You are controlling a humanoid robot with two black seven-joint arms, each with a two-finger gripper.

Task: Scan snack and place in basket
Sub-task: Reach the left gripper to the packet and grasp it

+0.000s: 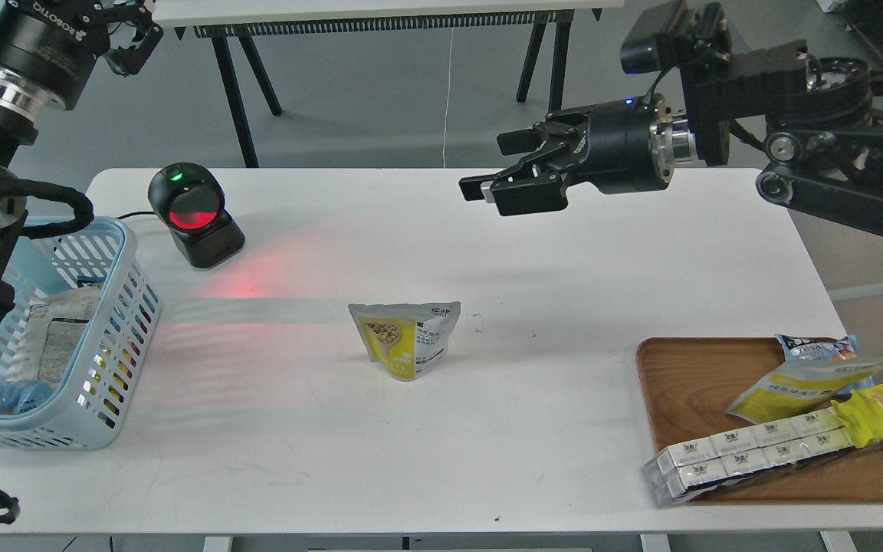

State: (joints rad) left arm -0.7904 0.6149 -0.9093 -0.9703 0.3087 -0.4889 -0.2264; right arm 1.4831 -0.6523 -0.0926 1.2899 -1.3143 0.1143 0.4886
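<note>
Both grippers empty | right gripper [480, 190] open above table [564, 307]

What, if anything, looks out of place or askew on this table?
The long pack of white boxes lies askew across the wooden tray, its left end overhanging the tray's front corner. The snack stands upright alone mid-table, apart from both grippers. Nothing looks spilled or damaged.

White "ROBOTIQ" lettering, slanting down to the right, on the black body of the left arm [35, 34] at the top left corner. Small print on the white panel of the snack [406, 338] mid-desk, too small to read. Same for printing on packs in the tray [687, 383] and basket [116, 264].
</note>
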